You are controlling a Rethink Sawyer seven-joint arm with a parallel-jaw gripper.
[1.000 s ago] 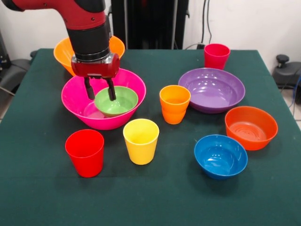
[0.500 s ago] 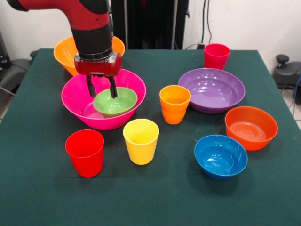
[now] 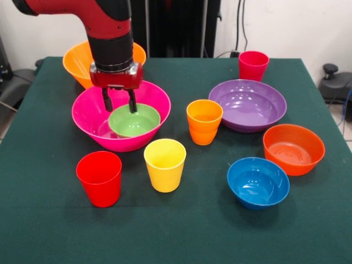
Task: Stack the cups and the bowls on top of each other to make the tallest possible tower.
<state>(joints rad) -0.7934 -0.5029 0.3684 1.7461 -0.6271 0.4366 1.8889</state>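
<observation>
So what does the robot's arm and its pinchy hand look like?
The arm is a thick round tube, shiny red on top with a black band lower down. Below that sits a thin silver ring, then a chunky red block. The gripper under the block has two thin, dark, straight fingers. No cables or markings show on it.

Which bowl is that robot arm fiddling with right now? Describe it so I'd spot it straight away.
Find the red and black arm coming down at the table's far side. Under it sits a big hot-pink bowl, in front of an orange-yellow bowl. The small green bowl lies inside the pink one, just below the gripper: the only green piece, and the only bowl nested in another.
</observation>
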